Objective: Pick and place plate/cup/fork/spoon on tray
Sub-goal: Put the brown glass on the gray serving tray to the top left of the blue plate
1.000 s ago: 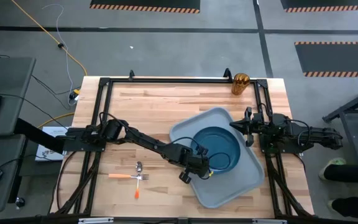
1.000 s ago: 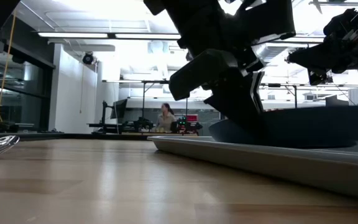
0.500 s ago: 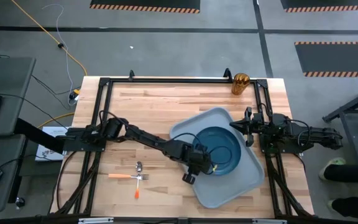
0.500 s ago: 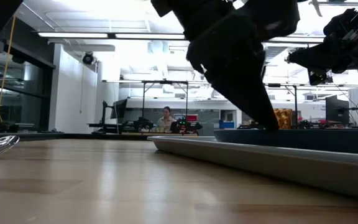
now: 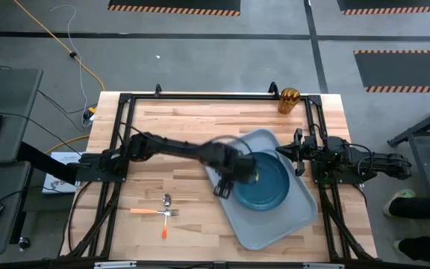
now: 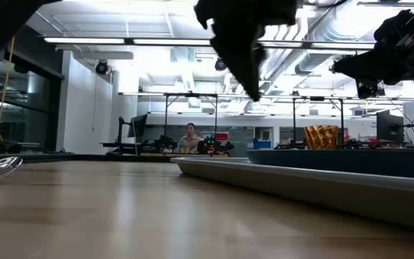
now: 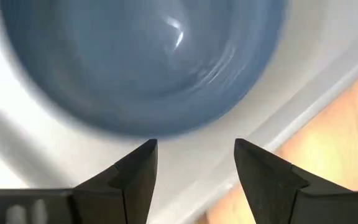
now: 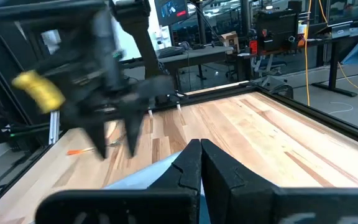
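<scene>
Plate (image 5: 263, 181): round, dark blue, raised rim, glossy; lies flat inside the tray (image 5: 293, 218), toward its middle. In the left wrist view it shows as a blurred blue disc (image 7: 142, 62) with a light glint, cut off at the picture's edge.

Tray: pale grey-blue, rounded corners, low rim; sits askew on the table (image 5: 185, 127), right of centre. In the low view only its near rim (image 6: 300, 185) shows.

Cup (image 5: 288, 100): amber, upright, at the table's far right corner, well apart from the tray.

Fork (image 5: 166, 222) and spoon (image 5: 149, 210): crossed on the bare wood near the front left, orange handles; tines and bowl too small to make out clearly.

Left gripper (image 5: 234, 175): raised over the tray's left edge beside the plate, blurred; jaws spread, holding nothing.

Right gripper (image 5: 286, 152): parked at the table's right side above the tray's far corner; jaws pressed together, empty.
</scene>
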`<action>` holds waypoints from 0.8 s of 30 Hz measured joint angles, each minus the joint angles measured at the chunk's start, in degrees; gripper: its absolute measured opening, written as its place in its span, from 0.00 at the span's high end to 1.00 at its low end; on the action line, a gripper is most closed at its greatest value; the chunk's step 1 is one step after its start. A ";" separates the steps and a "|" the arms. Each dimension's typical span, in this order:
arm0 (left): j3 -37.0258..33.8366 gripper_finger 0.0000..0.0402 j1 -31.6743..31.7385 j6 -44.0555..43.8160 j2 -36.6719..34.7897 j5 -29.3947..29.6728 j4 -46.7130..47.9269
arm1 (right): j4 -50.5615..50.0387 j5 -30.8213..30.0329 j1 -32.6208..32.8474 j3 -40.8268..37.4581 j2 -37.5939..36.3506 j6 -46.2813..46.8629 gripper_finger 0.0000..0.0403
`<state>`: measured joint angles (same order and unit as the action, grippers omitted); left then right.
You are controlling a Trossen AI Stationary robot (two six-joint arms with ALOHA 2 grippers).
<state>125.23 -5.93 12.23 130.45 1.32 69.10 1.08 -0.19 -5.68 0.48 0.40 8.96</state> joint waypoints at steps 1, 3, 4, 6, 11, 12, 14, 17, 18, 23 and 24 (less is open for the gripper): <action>0.01 0.50 1.20 -0.81 -0.61 -0.43 1.74 | 0.01 0.00 0.01 0.01 0.00 0.00 1.00; 0.07 0.50 3.60 -2.75 -2.21 -2.43 3.54 | -0.02 0.00 0.01 0.01 0.00 0.00 1.00; 0.07 0.50 4.75 -3.73 -3.04 -3.87 4.57 | -0.01 0.00 0.01 0.01 0.00 0.00 1.00; 0.04 0.50 6.74 -5.85 -5.15 -6.20 4.35 | -0.01 0.00 -0.01 0.00 -0.08 0.00 1.00; -8.43 0.50 8.86 -8.72 -15.56 -7.43 -4.89 | -0.02 0.00 0.00 0.00 0.22 0.00 1.00; -12.31 0.50 9.11 -9.57 -18.78 -7.44 -8.15 | -0.02 0.00 0.01 0.01 0.22 0.02 1.00; -21.51 0.50 9.52 -12.02 -25.89 -7.45 -16.73 | -0.02 0.00 0.01 0.01 0.35 0.02 1.00; -38.00 0.50 9.85 -15.89 -38.37 -7.42 -30.79 | -0.02 0.00 0.01 0.01 0.33 0.01 1.00; -43.66 0.50 9.85 -17.43 -42.56 -7.30 -35.75 | -0.03 0.00 0.01 0.01 0.34 0.00 1.00; -67.74 0.50 9.17 -25.99 -62.94 -1.67 -59.30 | -0.03 0.00 0.00 0.00 0.35 0.01 1.00; -71.60 0.50 9.00 -27.67 -66.59 0.39 -63.11 | -0.04 0.00 -0.02 0.01 0.35 0.00 1.00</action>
<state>53.62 3.08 -15.43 63.86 1.71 5.99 1.04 -0.19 -5.69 0.49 0.75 8.95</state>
